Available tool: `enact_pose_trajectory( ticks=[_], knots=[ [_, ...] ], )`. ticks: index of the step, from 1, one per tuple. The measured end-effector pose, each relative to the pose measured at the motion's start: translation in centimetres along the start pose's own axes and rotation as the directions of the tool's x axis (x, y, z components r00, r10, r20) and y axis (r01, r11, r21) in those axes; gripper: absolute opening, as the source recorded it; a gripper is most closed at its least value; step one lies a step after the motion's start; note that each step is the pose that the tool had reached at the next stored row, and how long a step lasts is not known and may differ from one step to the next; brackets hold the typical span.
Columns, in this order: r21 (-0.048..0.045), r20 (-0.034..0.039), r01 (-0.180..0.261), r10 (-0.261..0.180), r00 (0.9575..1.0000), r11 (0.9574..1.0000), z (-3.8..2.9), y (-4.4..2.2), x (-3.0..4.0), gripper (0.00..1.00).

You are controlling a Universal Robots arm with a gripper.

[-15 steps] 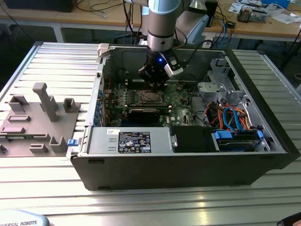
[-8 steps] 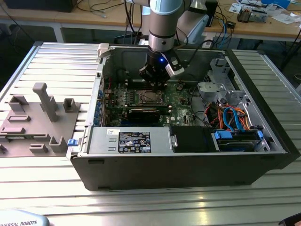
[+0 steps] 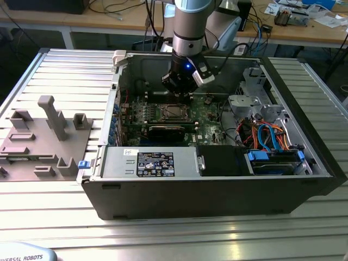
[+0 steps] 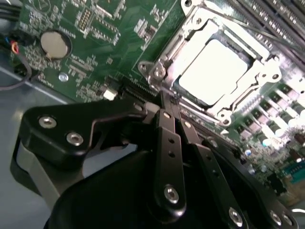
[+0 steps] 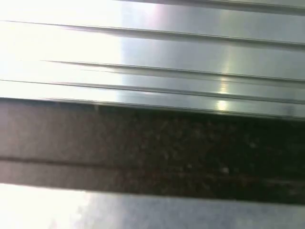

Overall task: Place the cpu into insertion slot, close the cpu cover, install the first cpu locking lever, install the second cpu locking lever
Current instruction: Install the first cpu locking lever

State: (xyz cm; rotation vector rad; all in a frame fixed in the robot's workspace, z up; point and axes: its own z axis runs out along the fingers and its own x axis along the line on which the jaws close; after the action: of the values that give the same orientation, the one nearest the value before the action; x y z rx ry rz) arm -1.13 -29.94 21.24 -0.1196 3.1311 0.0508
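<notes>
Cpu (image 4: pixel 213 71) seated flat in the insertion slot (image 4: pixel 162 71), silver top glaring white in the second wrist view. Framed by the cpu cover (image 4: pixel 228 106), lying down around the chip's edges rather than standing up (judging by the metal band hugging the window on all sides). Sits near the middle of the green motherboard (image 4: pixel 95 38) inside the open computer case (image 3: pixel 217 190), seen in the exterior view as a small grey square (image 3: pixel 175 111).

Gripper (image 4: pixel 167 101) poised just beside the socket's corner, its two black fingers (image 4: pixel 167 138) pressed together with no gap and nothing seen between them. Cannot tell whether the tips touch the socket's edge or hang just above it.

Handling, as a judgement: light, rigid, thin chip; smooth lid likely slippery; contacts beneath probably fragile, so best taken by opposite edges, never pressed on the corners. Cover and levers look like springy sheet metal and wire, stiff under load, best pushed near the free end.

Exterior view gives the whole layout: arm (image 3: pixel 189 27) reaching down into the case, grey fixture blocks (image 3: pixel 51 119) on the ribbed table (image 3: pixel 174 234) at the exterior view's left. Second wrist view gives the close detail of socket and fingertips. First wrist view offers blurred ribbed metal and a dark band, nothing of the socket.
</notes>
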Motion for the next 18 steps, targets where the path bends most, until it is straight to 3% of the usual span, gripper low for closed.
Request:
enact_pose_trajectory(
  ticks=[4,18],
  knots=[
    [0.0001,-0.0001,0.000,0.000,1.0000,1.0000,-0.02,-0.56,0.04,0.11],
    [0.0000,0.0000,0.000,0.000,1.0000,1.0000,-0.15,-4.22,0.32,0.11]
  ],
)
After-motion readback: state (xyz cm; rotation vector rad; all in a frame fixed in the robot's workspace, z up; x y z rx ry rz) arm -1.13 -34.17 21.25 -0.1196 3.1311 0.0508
